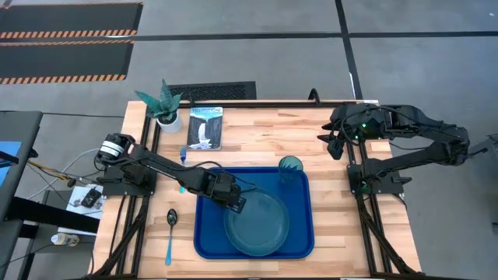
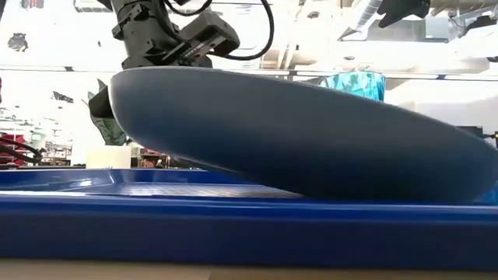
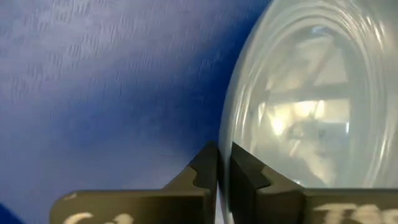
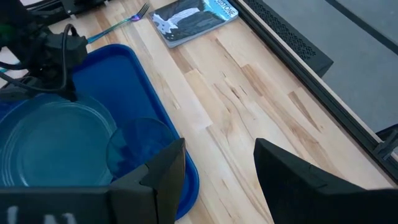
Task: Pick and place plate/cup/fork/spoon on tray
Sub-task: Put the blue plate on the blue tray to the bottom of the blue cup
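Observation:
The dark-teal plate [image 1: 261,224] is on the blue tray [image 1: 299,243] and is tilted in the low view [image 2: 311,140]. My left gripper [image 1: 234,201] is shut on the plate's far-left rim. The teal cup [image 1: 289,167] stands upright in the tray's far right corner. The spoon [image 1: 171,227] lies on the table left of the tray. The fork [image 4: 124,20] lies beyond the tray's far left corner, partly under my left arm in the high view. My right gripper [image 1: 334,145] is open and empty above the table's far right part, away from all of these. My left gripper pinches the plate's rim [image 3: 225,134] between its two fingers [image 3: 202,171], at the plate's far-left edge. The fingers come slanting down from the table's far left. The held edge is lifted off the tray, and the opposite edge [image 2: 467,190] rests on the tray floor.
A picture booklet [image 1: 205,127] and a white pot with a teal plant [image 1: 166,109] sit at the table's far left. Bare wood [image 4: 249,106] lies between the tray and my right arm. The tray's near corners are bare.

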`<state>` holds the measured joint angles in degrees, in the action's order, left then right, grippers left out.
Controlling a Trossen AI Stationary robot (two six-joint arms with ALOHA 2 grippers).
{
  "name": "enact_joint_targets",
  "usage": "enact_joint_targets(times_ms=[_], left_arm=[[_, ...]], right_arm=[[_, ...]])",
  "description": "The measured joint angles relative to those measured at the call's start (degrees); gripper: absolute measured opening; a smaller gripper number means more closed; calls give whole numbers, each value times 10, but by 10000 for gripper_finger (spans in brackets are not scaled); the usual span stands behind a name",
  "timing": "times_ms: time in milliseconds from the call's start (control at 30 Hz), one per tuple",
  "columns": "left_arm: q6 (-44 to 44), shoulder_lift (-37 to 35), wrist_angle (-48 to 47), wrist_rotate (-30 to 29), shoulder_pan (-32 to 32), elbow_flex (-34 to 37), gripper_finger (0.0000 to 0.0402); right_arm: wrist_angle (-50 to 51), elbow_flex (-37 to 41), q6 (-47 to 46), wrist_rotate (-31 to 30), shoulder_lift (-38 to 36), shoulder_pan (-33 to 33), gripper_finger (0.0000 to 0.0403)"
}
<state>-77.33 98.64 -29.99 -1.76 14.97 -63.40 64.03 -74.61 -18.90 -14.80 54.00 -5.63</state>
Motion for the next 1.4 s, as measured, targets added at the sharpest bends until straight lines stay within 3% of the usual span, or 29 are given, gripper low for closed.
enact_joint_targets(times_ms=[300, 700, 1000, 1167, 1333, 1400], left_arm=[[3, -2, 4, -11, -10, 0, 46], [34, -9, 19, -14, -45, -1, 138], [38, -53, -99, -9, -48, -38, 173], [1, -78, -164, 4, -34, -40, 141], [-30, -69, -221, -9, 3, -40, 33], [-47, -65, -220, -21, 17, -39, 11]], right_arm=[[0, 0, 1, 0, 0, 0, 214], [0, 0, 1, 0, 0, 0, 214], [-2, 0, 1, -1, 0, 0, 214], [-2, 0, 0, -1, 0, 0, 214], [-4, 0, 7, -1, 0, 0, 214], [-5, 0, 7, -1, 0, 0, 214]])
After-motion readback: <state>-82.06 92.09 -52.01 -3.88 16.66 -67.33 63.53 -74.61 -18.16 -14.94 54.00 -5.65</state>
